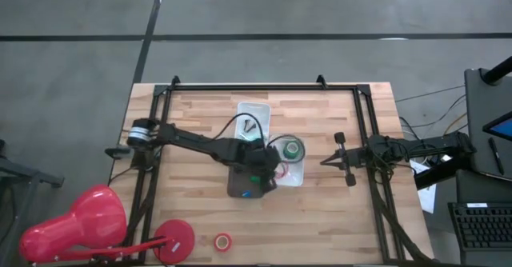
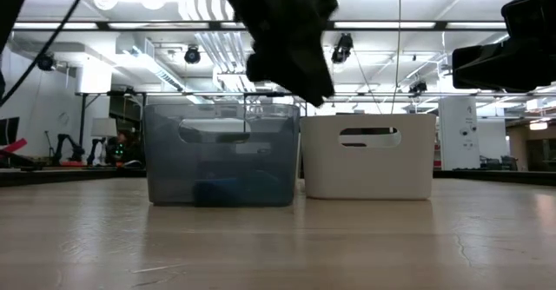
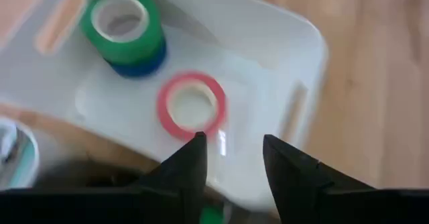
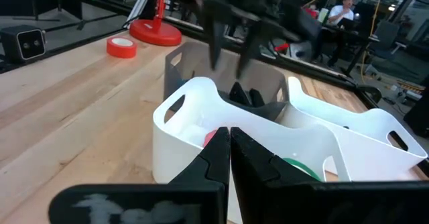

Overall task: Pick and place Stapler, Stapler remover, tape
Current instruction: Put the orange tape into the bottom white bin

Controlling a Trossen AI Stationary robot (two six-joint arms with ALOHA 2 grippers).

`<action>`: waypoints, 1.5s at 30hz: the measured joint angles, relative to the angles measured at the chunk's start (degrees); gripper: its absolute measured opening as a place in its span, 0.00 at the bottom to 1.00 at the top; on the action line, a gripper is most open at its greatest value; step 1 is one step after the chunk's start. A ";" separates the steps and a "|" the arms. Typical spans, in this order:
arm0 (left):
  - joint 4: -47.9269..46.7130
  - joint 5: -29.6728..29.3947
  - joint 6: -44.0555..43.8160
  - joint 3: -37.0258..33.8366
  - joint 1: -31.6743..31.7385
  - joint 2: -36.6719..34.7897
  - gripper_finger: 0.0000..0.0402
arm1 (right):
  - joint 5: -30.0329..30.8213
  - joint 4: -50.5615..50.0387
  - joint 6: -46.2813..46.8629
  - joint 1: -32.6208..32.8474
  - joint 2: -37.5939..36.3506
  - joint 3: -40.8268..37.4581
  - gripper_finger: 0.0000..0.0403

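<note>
The wooden surface [image 1: 192, 219] carries a dark bin [image 2: 221, 155] beside a white tray [image 3: 281, 56]. Inside the tray a red tape roll [image 3: 192, 105] lies just under the left gripper [image 3: 233, 158], jaws spread and empty. A green roll [image 3: 120, 21] sits stacked on a blue one [image 3: 144, 64]. The right gripper [image 1: 338, 160] waits apart, jaws pressed together. Another red roll [image 1: 222, 241] lies near the surface's edge.

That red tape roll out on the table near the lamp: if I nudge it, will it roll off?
Probably not: the red tape roll lies flat on the table, open centre up, so a nudge should slide it. It looks small and likely light, so it may skid. Tipped onto its edge, it could roll.
</note>
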 joint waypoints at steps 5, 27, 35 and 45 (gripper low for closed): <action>-6.71 0.00 -1.85 -0.08 -6.19 -4.44 0.35 | -0.03 0.02 0.01 -0.01 0.02 0.00 0.02; -4.05 -9.75 -35.75 -10.80 -37.76 -6.99 0.34 | 0.00 0.04 0.06 -0.01 0.02 0.00 0.02; 1.00 -9.74 -42.54 -19.30 -39.69 -6.91 0.34 | 0.02 0.03 0.12 -0.01 0.04 0.01 0.02; 10.69 -9.96 -42.33 -27.09 -39.82 -6.88 0.34 | 0.04 0.03 0.08 0.00 0.04 0.00 0.02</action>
